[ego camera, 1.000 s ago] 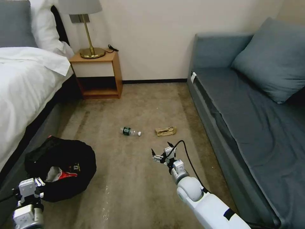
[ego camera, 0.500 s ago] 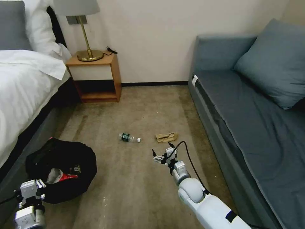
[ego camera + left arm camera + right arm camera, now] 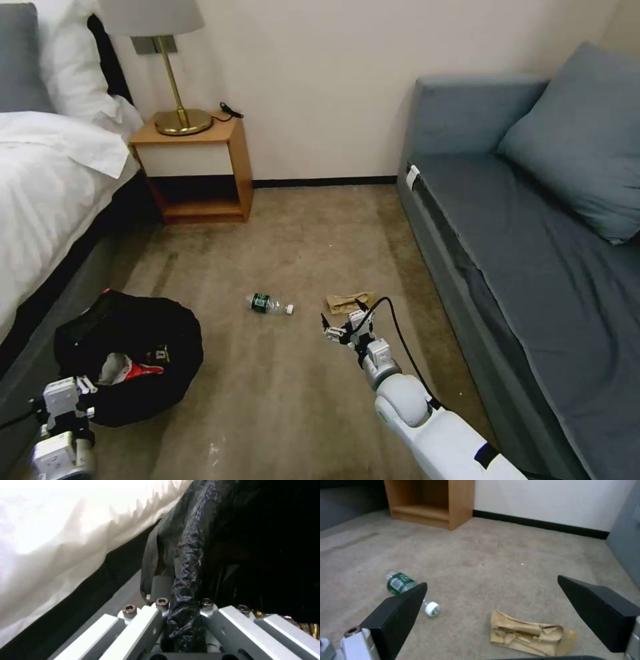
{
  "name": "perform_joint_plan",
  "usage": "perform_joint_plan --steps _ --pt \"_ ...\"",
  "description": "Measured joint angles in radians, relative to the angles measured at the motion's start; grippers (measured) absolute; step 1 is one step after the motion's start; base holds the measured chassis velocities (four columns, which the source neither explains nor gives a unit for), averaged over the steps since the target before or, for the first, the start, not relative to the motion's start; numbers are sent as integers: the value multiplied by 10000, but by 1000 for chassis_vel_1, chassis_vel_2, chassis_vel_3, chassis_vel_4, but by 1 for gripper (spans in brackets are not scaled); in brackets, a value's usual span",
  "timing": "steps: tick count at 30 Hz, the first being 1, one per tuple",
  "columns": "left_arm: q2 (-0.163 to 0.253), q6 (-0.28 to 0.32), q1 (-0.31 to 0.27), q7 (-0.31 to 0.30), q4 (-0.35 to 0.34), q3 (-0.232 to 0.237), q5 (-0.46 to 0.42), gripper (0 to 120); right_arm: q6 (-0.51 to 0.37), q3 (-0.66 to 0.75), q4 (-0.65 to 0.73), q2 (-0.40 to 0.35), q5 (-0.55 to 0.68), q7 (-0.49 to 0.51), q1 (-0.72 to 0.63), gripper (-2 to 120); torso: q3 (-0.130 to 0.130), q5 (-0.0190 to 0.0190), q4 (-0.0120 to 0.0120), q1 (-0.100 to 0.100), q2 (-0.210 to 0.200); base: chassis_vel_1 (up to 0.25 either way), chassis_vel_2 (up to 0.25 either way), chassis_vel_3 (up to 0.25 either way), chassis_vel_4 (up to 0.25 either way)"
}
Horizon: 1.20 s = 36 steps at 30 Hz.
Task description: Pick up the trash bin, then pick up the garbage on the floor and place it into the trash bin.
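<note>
The trash bin (image 3: pixel 133 333), low and black with a crinkly black bag, sits at the lower left beside the bed. A red-and-white wrapper (image 3: pixel 130 368) lies inside it. My left gripper (image 3: pixel 80 387) is at the bin's near rim; in the left wrist view the left gripper (image 3: pixel 183 600) is shut on the bag-covered rim (image 3: pixel 188 555). On the carpet lie a small green-labelled bottle (image 3: pixel 269 305) (image 3: pixel 401 583) and a crumpled tan paper wrapper (image 3: pixel 349 302) (image 3: pixel 530 632). My right gripper (image 3: pixel 343 325) (image 3: pixel 491 581) hangs open just short of the tan wrapper.
A white-sheeted bed (image 3: pixel 47 193) runs along the left, and a grey sofa (image 3: pixel 533 267) along the right. A wooden nightstand (image 3: pixel 193 167) with a brass lamp (image 3: pixel 177 100) stands against the far wall. Open carpet (image 3: pixel 287 233) lies between them.
The whole view has shifted: the room and floor litter sit lower in the picture, so the camera moved. The bin stays by my left gripper. The tan wrapper is now closer to my right gripper.
</note>
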Motion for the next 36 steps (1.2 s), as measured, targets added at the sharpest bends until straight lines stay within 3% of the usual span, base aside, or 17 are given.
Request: perform_joint_plan --steps 18,27,36 --pt "-9 -145 -33 -16 169 20 43 2 352 168 124 -58 -155 -395 -288 100 0 0 0 0 0 -108 106 109 -110" --pt "-29 -320 2 -17 312 -19 32 2 1159 -31 23 -238 -238 -1442 -466 100 0 0 2 0 0 -107 110 107 -108" --pt "46 -345 -3 -9 340 -74 -44 2 1157 -190 47 -331 101 -1718 -391 100 0 0 1 0 0 -129 112 118 -122"
